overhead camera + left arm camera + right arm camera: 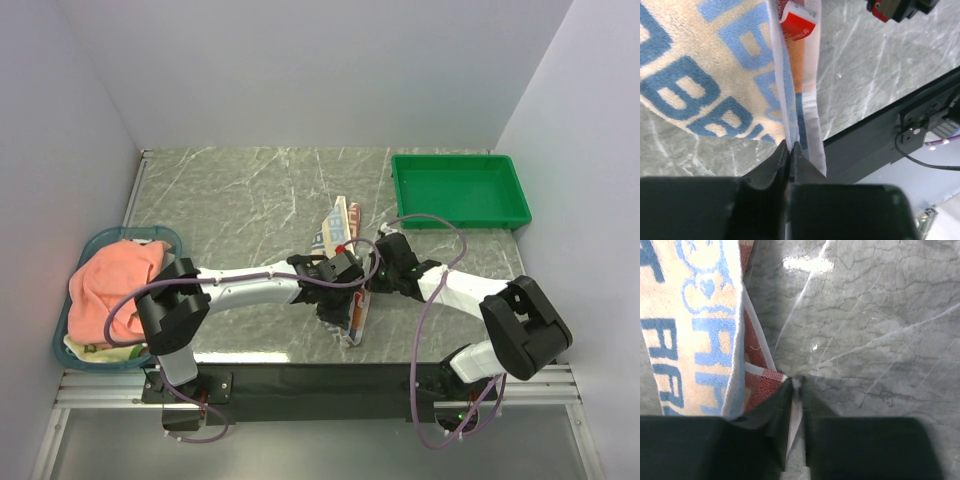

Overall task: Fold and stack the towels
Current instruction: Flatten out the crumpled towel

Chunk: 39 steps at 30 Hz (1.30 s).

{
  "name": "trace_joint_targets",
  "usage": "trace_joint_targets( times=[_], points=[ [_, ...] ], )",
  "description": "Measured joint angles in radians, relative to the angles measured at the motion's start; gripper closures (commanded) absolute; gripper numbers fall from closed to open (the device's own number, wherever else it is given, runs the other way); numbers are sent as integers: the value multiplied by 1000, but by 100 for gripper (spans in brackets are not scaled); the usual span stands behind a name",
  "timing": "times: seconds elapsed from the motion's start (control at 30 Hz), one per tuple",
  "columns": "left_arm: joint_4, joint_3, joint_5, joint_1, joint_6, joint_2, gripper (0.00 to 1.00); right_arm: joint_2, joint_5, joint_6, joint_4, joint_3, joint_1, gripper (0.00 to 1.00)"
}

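A cream towel with blue letters [337, 226] lies mostly on the table middle, bunched, its edges held by both grippers. My left gripper [340, 300] is shut on its white edge; in the left wrist view the towel [700, 75] is held by the closed gripper [790, 146]. My right gripper [372, 262] is shut on another corner; in the right wrist view the towel [700, 325] with a red patch lies left of the closed gripper [796, 381]. A salmon-pink towel [112, 285] lies heaped in the blue basket [165, 236], with a pale yellow cloth [95, 350] under it.
A green plastic tray [460, 190] stands at the back right. The blue basket sits at the left table edge. The black front rail [890, 125] runs along the near edge. White walls enclose the marble table [250, 190].
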Motion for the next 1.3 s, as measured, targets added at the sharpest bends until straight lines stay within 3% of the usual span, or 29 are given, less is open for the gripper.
trace_joint_targets(
  times=[0.07, 0.27, 0.5, 0.73, 0.93, 1.13, 1.3],
  points=[
    [-5, 0, -5, 0, -2, 0, 99, 0, -1, 4, 1, -1, 0, 100],
    [-23, -13, -20, 68, 1, -37, 99, -22, 28, 8, -29, 1, -1, 100],
    [-32, -62, -47, 344, 37, -200, 99, -131, 128, 5, -135, 61, -27, 100],
    [-64, -9, -14, 571, 90, -226, 99, -200, 196, -11, -235, 313, -72, 100],
    [-103, 348, 28, 716, 136, -211, 99, -204, 212, -52, -273, 643, -92, 100],
    [-125, 771, 55, 758, 176, -162, 100, -198, 208, -108, -255, 935, -95, 100],
    [-124, 913, 82, 760, 200, -167, 100, -206, 188, -149, -215, 1032, -95, 100]
  ],
)
